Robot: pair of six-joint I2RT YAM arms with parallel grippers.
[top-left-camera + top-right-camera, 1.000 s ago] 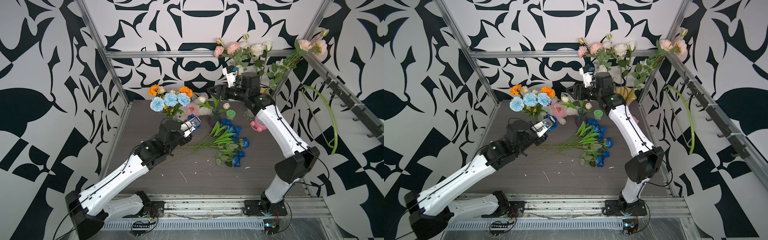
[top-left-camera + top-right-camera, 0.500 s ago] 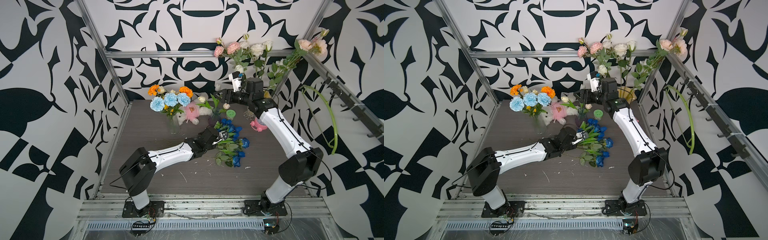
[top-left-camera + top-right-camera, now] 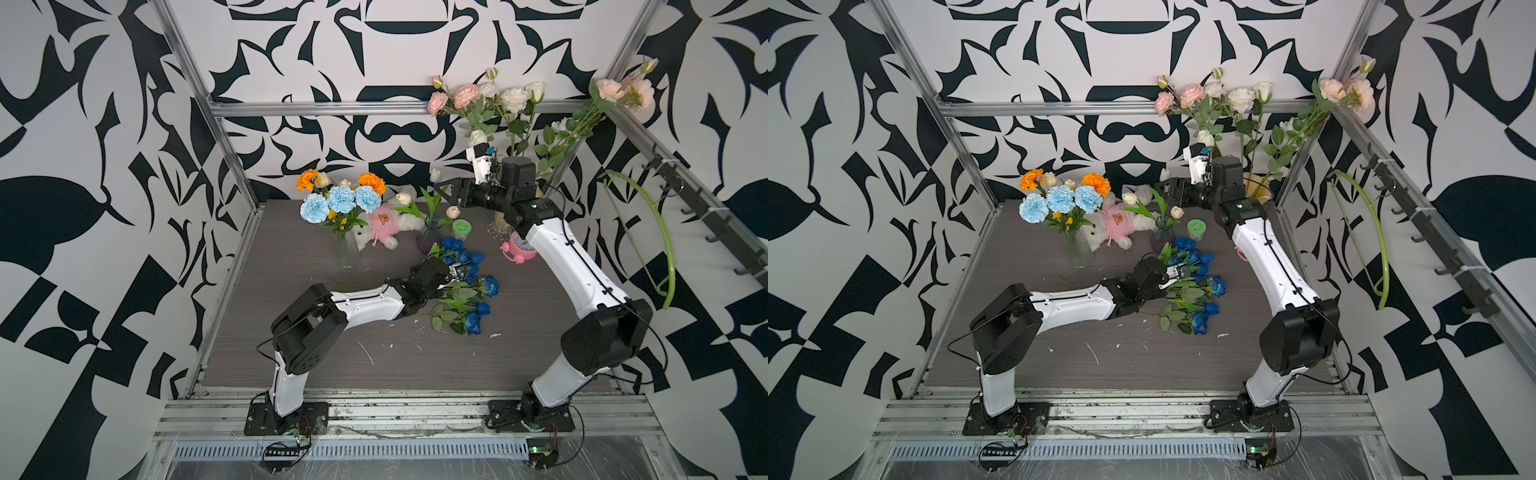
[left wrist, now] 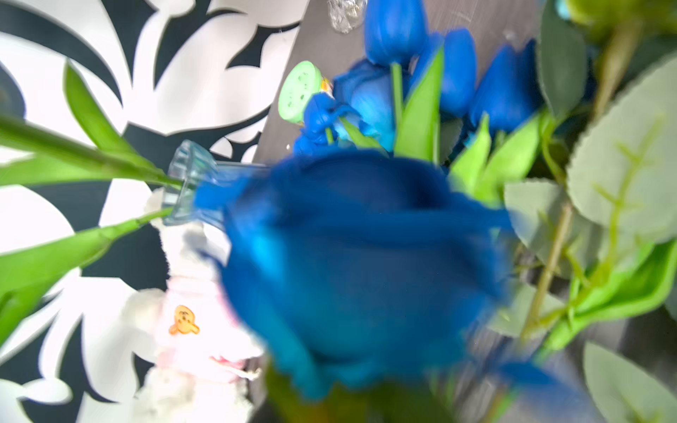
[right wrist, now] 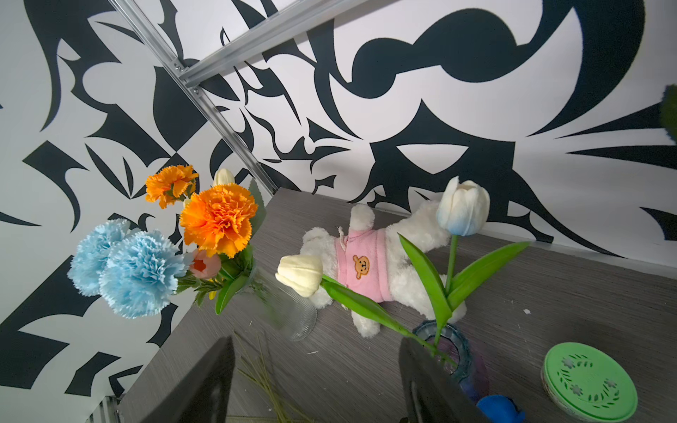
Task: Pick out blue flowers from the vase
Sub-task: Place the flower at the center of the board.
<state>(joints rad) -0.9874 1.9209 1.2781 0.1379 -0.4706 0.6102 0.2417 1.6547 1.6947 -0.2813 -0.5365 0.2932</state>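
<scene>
Both top views look down from high above the front edge onto the whole table (image 3: 374,361), facing the patterned back wall (image 3: 374,62). The left wrist camera sits right against a blurred blue rose (image 4: 366,263), with the small tinted vase (image 4: 190,183) and plush bear (image 4: 183,322) beyond. The right wrist camera looks down from the table's far right, farther off, sharing that vase and bear

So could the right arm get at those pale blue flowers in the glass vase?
Probably, yes: the right gripper is open and faces the pale blue flowers, with only the white tulips partly in between.
</scene>
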